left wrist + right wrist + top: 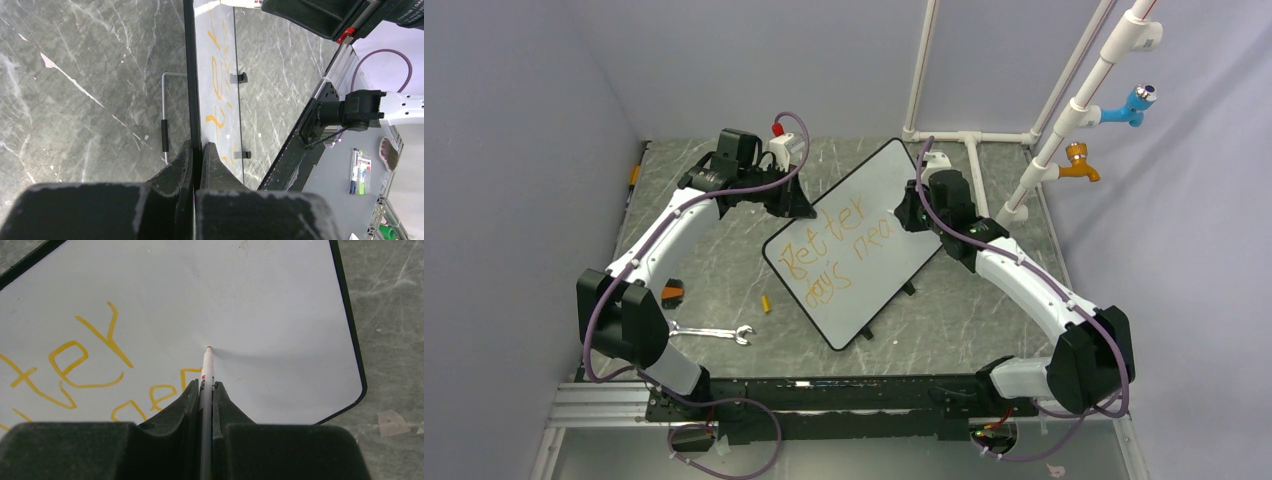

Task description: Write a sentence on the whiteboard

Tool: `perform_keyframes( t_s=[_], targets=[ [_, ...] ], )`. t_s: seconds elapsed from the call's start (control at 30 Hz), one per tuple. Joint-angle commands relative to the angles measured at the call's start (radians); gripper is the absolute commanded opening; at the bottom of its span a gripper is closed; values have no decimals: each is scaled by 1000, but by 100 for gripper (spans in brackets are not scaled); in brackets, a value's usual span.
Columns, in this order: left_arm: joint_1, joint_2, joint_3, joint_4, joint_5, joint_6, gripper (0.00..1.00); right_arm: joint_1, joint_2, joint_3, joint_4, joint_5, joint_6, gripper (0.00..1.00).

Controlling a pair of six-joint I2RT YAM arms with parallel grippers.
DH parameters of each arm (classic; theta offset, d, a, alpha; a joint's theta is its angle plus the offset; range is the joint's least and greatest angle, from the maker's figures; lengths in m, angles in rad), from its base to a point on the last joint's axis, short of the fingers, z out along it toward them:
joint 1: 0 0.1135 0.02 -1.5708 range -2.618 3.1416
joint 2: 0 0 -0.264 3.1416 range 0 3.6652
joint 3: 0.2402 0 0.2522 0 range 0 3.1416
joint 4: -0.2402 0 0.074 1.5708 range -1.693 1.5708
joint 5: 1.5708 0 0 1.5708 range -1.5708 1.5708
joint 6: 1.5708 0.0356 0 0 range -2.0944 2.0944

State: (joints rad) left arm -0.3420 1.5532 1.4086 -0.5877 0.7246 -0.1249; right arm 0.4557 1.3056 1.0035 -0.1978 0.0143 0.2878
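Left claw (196, 150) is clenched on the black frame of the whiteboard (894, 180) at its far-left edge. The board sits slantwise between both arms, with the sentence (839, 255) in orange, "Better days nea", across its near-left part. Right claw (205, 387) grips a marker (206, 367) at the board's far-right side, its tip on bare white just right of the last letters. Grey marbled table (714, 270) carries a wrench (712, 333) near left, and white pipes (1079, 110) with taps stand far right against pale walls.
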Motion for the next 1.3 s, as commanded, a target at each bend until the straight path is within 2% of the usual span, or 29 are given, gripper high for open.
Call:
perform_keyframes(
  t_s=[0.0,0.57,0.83,1.27],
  targets=[
    [-33,-14,7,-14,23,83,0,-2,-15,-44,61,-10,7,0],
    [-32,-17,6,-13,23,82,0,-2,-83,-175,64,-10,28,0],
    [-32,-19,5,-11,25,82,0,-1,-87,-144,52,-10,26,0],
    [-34,-19,4,-12,25,82,0,-1,-8,-38,52,-9,5,0]
  ],
)
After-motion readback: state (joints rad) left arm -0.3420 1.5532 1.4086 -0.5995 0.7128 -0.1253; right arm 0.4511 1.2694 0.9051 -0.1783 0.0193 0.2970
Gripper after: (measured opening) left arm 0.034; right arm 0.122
